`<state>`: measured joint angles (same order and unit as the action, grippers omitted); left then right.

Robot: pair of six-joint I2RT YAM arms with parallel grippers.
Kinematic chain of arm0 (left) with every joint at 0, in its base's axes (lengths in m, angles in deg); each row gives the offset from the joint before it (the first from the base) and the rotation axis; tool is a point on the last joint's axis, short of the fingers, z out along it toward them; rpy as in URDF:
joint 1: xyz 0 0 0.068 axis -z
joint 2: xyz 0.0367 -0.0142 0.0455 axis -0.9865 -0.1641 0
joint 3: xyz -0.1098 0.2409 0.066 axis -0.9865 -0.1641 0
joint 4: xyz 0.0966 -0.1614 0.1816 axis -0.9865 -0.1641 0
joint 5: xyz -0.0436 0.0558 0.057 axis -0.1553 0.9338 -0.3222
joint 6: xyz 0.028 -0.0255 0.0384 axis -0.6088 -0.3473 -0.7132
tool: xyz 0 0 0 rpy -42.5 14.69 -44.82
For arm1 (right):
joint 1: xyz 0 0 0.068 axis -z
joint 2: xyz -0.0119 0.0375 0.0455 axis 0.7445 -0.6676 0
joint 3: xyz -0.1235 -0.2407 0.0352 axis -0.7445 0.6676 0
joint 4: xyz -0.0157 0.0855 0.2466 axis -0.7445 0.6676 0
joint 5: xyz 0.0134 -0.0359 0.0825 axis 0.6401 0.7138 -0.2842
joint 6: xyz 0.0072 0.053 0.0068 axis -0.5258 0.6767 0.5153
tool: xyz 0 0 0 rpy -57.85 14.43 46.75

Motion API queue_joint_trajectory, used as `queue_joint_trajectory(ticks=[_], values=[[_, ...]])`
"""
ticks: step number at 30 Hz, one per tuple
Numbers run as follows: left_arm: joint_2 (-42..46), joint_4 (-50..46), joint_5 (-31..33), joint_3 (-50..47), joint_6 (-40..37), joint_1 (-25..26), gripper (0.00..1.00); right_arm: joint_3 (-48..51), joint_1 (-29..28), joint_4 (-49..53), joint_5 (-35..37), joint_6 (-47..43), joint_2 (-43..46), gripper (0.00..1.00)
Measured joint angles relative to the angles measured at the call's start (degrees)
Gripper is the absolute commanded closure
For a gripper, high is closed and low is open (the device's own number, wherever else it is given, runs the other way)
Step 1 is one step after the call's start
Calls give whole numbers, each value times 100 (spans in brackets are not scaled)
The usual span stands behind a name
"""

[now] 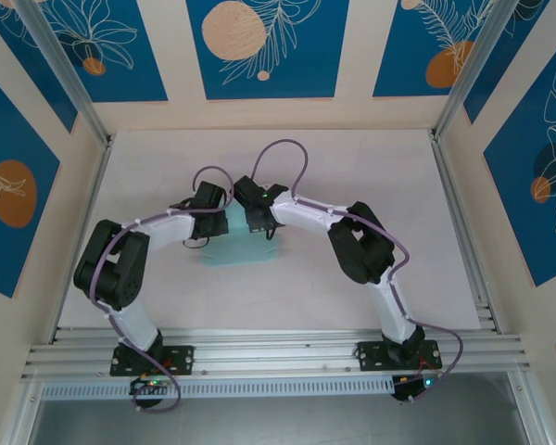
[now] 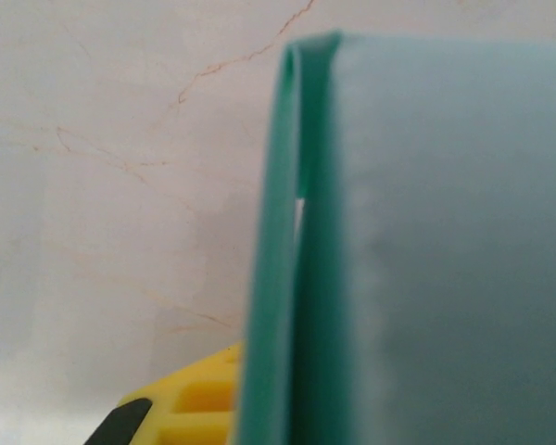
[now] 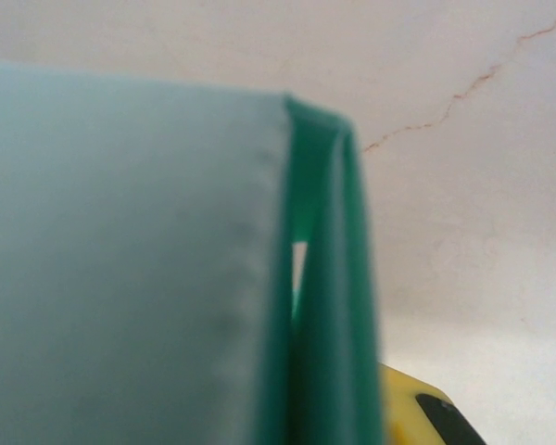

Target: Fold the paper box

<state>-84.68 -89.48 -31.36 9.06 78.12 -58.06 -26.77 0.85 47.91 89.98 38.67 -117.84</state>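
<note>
- paper box (image 1: 243,248) sits btwn both arms, long axis left–right.
- right gripper (image 1: 258,221) clamped on its card; left gripper (image 1: 220,220) closure — can't tell.

You will find no words, numbers or labels to read here. The paper box (image 1: 246,250) is plain. The wall panels (image 1: 267,46) have drawn leaves and round shapes on them, but no letters.

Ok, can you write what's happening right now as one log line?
paper box: side walls folded double | left gripper: at left wall, grip unclear | right gripper: shut on right wall
</note>
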Motion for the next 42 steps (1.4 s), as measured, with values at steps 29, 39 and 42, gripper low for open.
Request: queue_joint_trajectory(ticks=[29, 39, 42], values=[[3075, 278, -2009, -710, 439, -1250, 0, -1648, 802, 2448, -1650, -2081, -474, 100], [2457, 149, -2612, -855, 306, -1576, 1, -3012, 1054, 4109, -2140, -3086, -1731, 68], [2179, 214, -2782, -855, 304, -1576, 3, -3261, 1051, 4363, -2085, -3226, -1875, 54]])
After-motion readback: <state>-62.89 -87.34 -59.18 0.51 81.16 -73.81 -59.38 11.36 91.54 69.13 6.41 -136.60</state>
